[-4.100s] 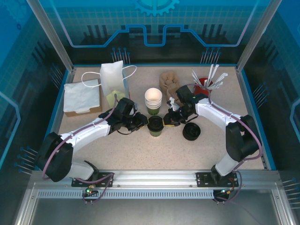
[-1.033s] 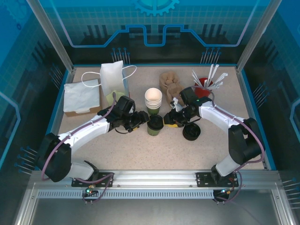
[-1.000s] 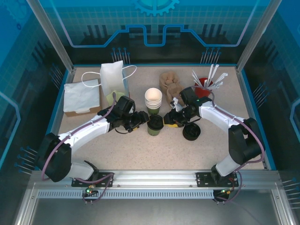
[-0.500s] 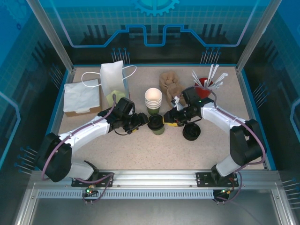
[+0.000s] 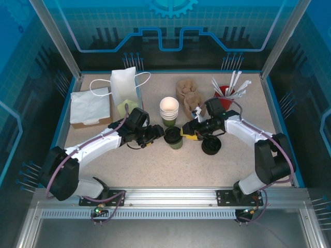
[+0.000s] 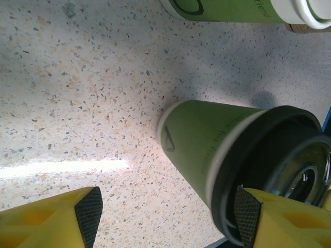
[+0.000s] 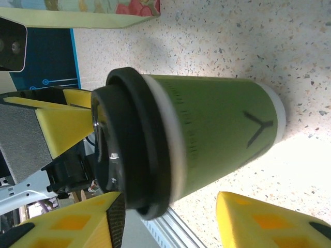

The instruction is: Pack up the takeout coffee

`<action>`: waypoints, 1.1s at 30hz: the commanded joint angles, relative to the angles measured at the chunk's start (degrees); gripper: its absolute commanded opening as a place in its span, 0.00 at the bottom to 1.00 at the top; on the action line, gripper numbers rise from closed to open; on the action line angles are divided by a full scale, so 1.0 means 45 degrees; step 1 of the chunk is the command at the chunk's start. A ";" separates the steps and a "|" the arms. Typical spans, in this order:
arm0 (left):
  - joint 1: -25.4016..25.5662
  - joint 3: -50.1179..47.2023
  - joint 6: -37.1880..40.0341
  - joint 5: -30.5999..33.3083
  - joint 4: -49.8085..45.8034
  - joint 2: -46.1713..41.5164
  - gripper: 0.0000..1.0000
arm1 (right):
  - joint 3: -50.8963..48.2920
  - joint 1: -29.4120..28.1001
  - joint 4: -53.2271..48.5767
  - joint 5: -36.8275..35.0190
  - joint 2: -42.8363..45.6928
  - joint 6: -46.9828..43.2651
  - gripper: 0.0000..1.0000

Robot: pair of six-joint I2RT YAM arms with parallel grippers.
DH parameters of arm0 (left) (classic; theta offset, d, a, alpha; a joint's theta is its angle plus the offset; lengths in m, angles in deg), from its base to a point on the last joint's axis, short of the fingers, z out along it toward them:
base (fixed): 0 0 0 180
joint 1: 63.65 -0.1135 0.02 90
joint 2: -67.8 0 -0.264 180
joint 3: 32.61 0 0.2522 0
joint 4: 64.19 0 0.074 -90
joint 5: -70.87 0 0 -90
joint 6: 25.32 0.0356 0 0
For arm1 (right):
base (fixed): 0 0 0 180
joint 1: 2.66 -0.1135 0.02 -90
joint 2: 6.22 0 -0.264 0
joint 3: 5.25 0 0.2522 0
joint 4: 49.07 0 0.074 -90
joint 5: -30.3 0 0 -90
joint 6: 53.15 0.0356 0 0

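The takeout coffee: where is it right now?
In the top view the takeout coffee stands mid-table, just in front of the stack of lidless cups, between the left gripper and the right gripper.

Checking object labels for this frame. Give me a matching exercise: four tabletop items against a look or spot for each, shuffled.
Items:
1 takeout coffee
2 cup stack
3 loose lids
4 paper bag

Descriptions:
A white, with handles, back left
B green, black lid on
C black, right of the lidded cup
D green, cream rims, no lid

Pairs: 1-B, 2-D, 3-C, 4-A
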 commanded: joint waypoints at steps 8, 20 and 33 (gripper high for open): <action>0.0078 0.0121 0.0306 -0.0302 0.0136 -0.0294 0.72 | -0.0407 0.0238 -0.0059 0.0320 0.0333 -0.0136 0.52; 0.0064 0.0220 0.0152 -0.0175 -0.0335 -0.2220 0.75 | 0.0745 0.0135 -0.0735 -0.1043 0.1146 -0.1633 0.85; 0.0063 -0.0446 0.0188 0.0264 -0.1464 -0.3436 0.78 | 0.3282 -0.1100 -0.0271 -0.0454 -0.1800 -0.2922 0.91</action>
